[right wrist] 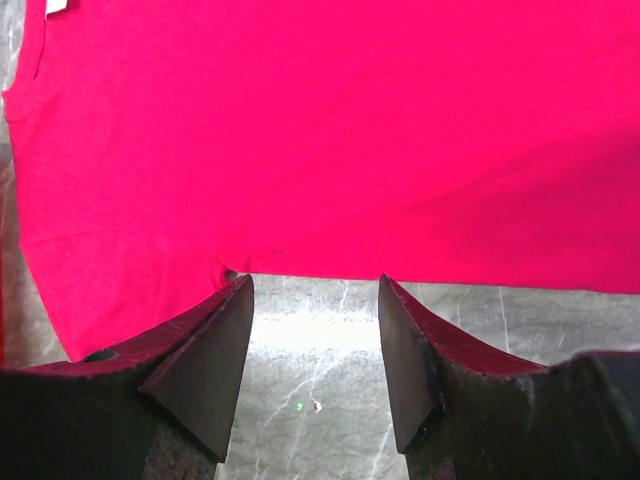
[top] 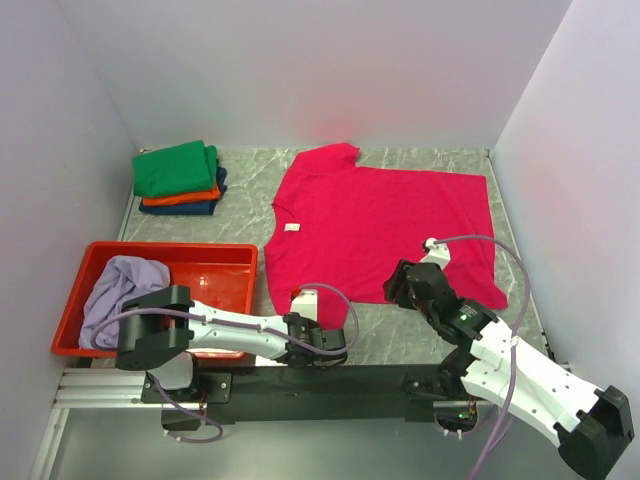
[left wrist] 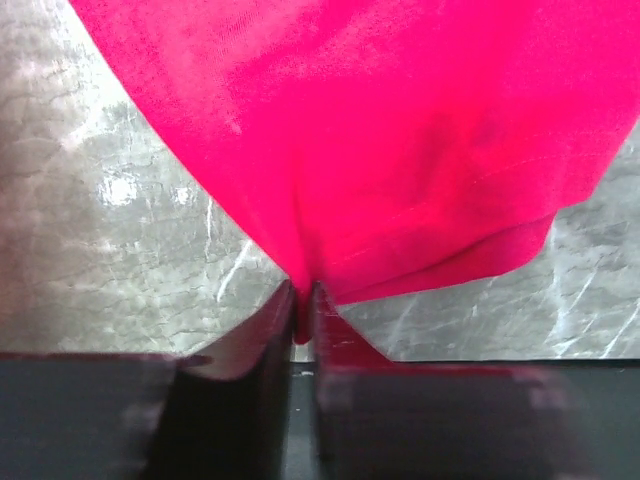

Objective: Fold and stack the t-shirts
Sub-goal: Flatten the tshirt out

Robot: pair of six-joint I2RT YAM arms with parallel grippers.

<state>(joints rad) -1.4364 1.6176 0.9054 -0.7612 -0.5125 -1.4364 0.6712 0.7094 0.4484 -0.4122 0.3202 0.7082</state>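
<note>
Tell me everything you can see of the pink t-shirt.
The pink t-shirt is soft plain cloth with short sleeves and a small white label at the neck. It lies spread flat on the grey table, neck toward the left. The left gripper has its fingers shut on the near sleeve; the right gripper is at the near edge, fingers open.

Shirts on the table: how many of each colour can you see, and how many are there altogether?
Pink shirt: 1
Green shirt: 1
Orange shirt: 1
Dark blue shirt: 1
Pale purple shirt, lying in the red tray: 1
Total: 5 shirts
</note>
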